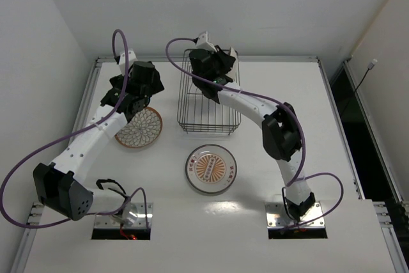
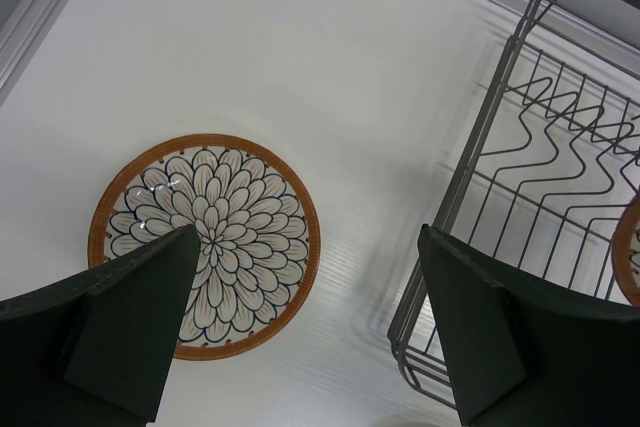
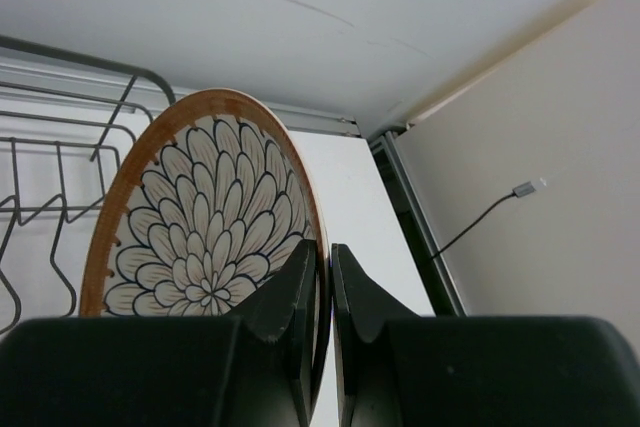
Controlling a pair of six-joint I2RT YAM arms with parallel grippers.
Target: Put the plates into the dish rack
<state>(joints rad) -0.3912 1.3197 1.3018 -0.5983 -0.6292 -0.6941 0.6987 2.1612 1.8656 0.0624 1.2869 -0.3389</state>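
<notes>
Between right fingers (image 3: 285, 309), brown-rimmed floral plate (image 3: 200, 217)

1. No words, numbers or signs are showing clearly enough to read in any view.
2. The pale plate (image 1: 211, 169), near the dish rack (image 1: 192, 103), is showing only an orange drawing, too small to tell more.
3. The brown-rimmed plate (image 3: 205, 222), upright by the dish rack, is showing only petals.
</notes>
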